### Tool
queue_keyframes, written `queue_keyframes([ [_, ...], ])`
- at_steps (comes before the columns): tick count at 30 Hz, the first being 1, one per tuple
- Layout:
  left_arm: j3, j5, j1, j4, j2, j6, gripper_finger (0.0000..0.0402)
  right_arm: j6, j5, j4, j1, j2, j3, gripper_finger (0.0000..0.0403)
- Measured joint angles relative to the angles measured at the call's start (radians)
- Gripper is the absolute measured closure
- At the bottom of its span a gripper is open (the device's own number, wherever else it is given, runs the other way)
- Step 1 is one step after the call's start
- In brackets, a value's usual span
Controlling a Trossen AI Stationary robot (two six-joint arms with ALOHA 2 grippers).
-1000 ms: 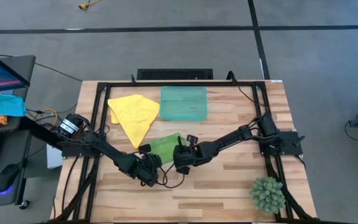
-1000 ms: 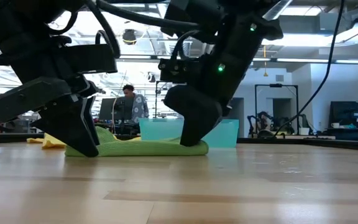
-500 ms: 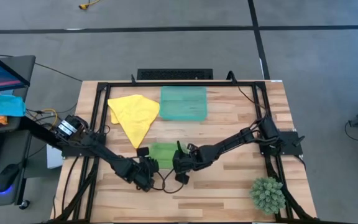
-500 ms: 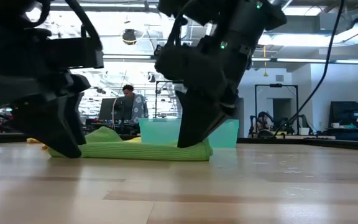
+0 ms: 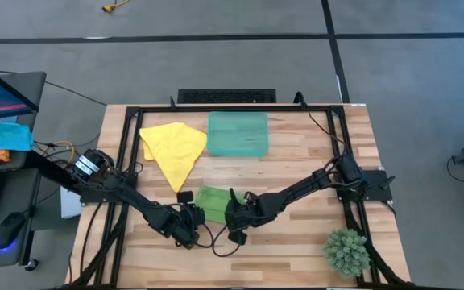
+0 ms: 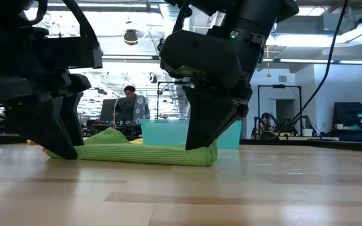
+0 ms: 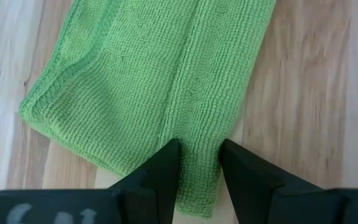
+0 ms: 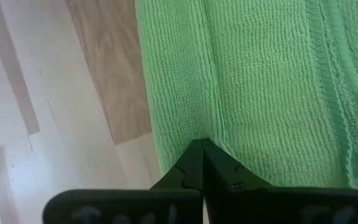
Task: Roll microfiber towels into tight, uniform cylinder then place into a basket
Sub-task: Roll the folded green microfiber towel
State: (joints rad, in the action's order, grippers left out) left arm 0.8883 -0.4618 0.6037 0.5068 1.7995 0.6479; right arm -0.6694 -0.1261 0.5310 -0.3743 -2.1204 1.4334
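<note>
Lime green towel [image 5: 213,198] lies folded flat toward the counter's [image 5: 312,242] front edge, pinned at both ends by the arms. Farther back, the teal basket [image 5: 238,133] sits by the rear edge with the yellow towel [image 5: 176,147] spread just beside it. Right pincer [image 8: 202,155] is clamped shut on a pinch of the green cloth, and the left pincer [image 7: 199,165] grips the cloth's front edge between narrowly parted fingers.

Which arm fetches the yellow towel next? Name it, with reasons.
Left, probably: the yellow towel lies on its side of the table; left gripper and right gripper both pinch the green towel.
</note>
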Motion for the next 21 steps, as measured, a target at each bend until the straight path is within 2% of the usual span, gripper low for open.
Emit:
queue_keyframes([
  [12, 0.0, 0.01, 0.0, -0.01, -0.001, 0.005, 0.0286, -0.004, 0.01, 0.055, -0.021, 0.006, 0.001, 0.0382],
  [17, 0.0, 0.015, 0.0, -0.012, -0.001, 0.043, 0.0286, -0.003, 0.034, 0.165, -0.03, 0.024, -0.004, 0.0377],
  [21, 0.002, 0.016, 0.0, -0.014, -0.001, 0.099, 0.0286, -0.003, 0.003, 0.2, -0.043, 0.035, -0.005, 0.0376],
])
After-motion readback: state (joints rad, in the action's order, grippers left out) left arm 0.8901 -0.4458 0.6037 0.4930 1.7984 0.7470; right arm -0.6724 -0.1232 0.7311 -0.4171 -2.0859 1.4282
